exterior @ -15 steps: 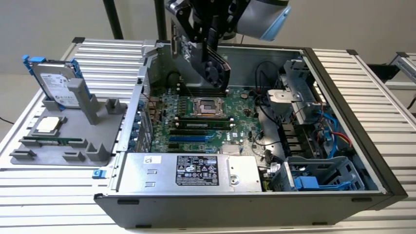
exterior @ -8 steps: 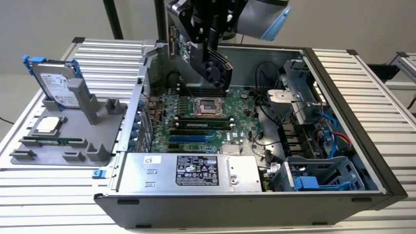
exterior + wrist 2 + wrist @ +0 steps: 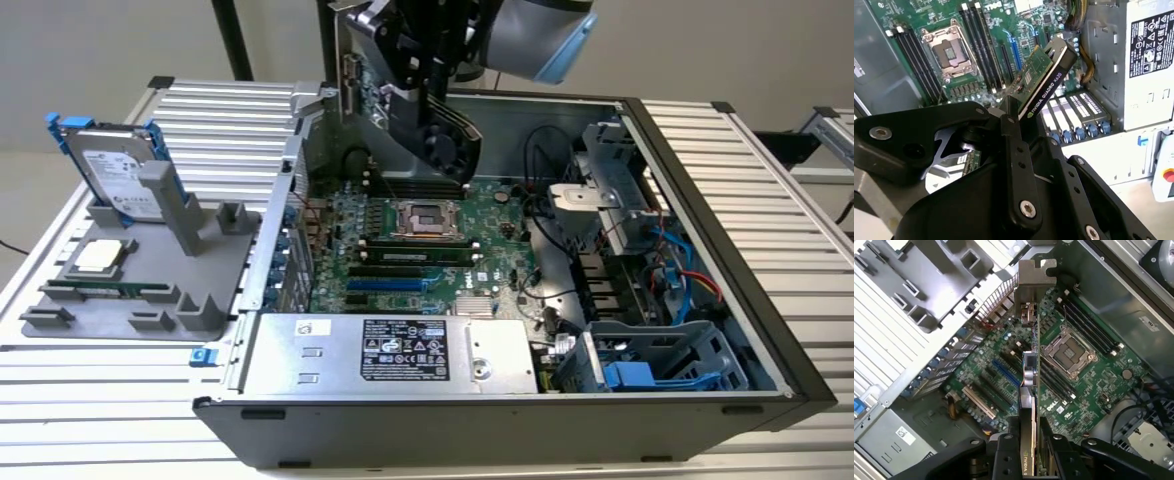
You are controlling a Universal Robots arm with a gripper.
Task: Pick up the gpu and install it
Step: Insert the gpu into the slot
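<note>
Carrying step is going on: the hand [image 3: 1029,436] is pinching the gpu [image 3: 1046,75], hanging it above the motherboard [image 3: 497,256], not seated yet. I'm guessing lining its edge with a slot matters now.

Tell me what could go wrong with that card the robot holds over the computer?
The tool grips the thin green and black gpu card near one end, so it might tilt or slip. Its silver end bracket hangs close to the grey case's back wall and could snag. If lined up badly, the card could scrape the green motherboard.
</note>
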